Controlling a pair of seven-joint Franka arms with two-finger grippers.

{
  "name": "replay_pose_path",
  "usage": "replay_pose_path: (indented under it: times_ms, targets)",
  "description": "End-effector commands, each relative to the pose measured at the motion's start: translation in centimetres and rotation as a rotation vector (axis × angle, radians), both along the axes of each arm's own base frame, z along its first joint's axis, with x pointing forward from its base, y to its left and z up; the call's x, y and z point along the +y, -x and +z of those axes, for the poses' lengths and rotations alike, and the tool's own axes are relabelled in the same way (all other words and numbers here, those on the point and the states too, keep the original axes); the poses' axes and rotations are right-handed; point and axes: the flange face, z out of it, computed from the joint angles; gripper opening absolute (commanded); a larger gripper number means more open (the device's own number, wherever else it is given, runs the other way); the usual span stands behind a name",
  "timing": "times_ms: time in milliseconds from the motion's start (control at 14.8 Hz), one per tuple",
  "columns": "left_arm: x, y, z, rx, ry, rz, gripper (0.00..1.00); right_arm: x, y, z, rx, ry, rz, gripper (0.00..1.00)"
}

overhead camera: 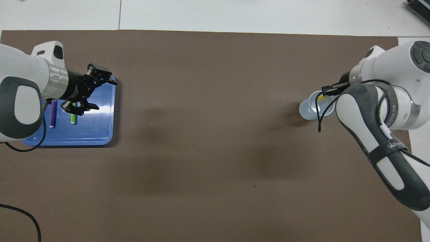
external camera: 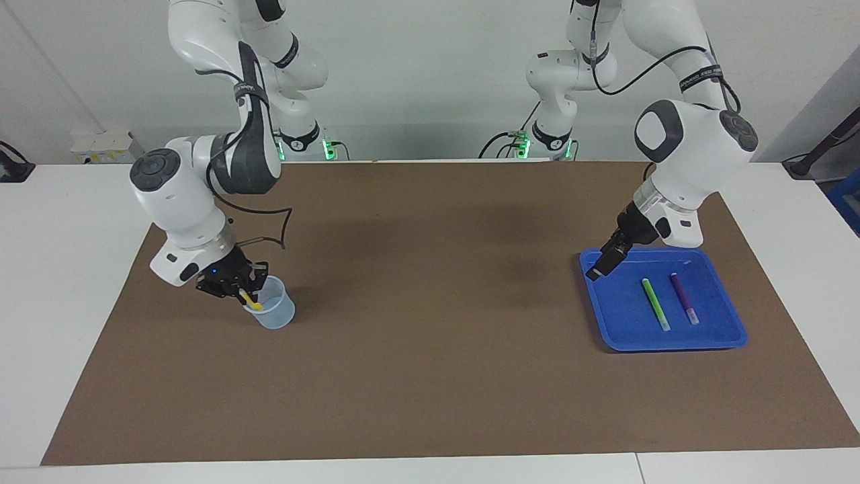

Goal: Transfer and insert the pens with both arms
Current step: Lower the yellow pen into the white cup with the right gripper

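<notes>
Right gripper (external camera: pixel 247 296) is opening, letting go of yellow pen (external camera: pixel 251 300) into clear cup (external camera: pixel 275 312); left gripper (overhead camera: pixel 88 90), fingers spread, is waiting over blue tray (overhead camera: pixel 100 131).

A brown mat (external camera: pixel 430 323) covers most of the white tabletop (external camera: pixel 67 282), which shows as bare margins around it. On the mat toward the left arm's end lies a blue tray (external camera: pixel 732 333) with a raised rim. Well apart from it, toward the right arm's end, a clear plastic cup (external camera: pixel 277 312) stands upright on the mat.
</notes>
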Motion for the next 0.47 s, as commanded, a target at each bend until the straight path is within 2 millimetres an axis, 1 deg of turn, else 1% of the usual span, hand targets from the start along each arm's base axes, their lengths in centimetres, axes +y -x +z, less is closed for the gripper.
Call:
replay_pose_path:
  times_ms: [0,68,135,203,271,406]
  targets:
    - [0.6,0.1,0.4,-0.015,-0.019,-0.003,1.0,-0.2,0.1,-0.4,-0.004,0.019,-0.012,0.59]
    - [0.5,0.2,0.3,-0.013,-0.02,-0.002,1.0,-0.2,0.1,-0.3,-0.004,0.019,-0.015,0.68]
    - [0.1,0.1,0.4,-0.021,-0.019,-0.003,1.0,-0.2,0.1,0.0,-0.001,0.019,-0.016,0.75]
    - [-0.2,-0.1,0.5,-0.033,-0.019,-0.009,1.0,-0.3,0.0,0.3,-0.001,0.018,-0.018,0.79]
    - [0.5,-0.2,0.5,-0.038,-0.019,0.005,1.0,-0.3,0.2,0.8,0.009,0.018,-0.018,0.79]
    - [1.1,-0.1,0.6,-0.03,-0.021,0.01,1.0,-0.2,0.3,3.2,0.037,0.018,-0.017,0.83]
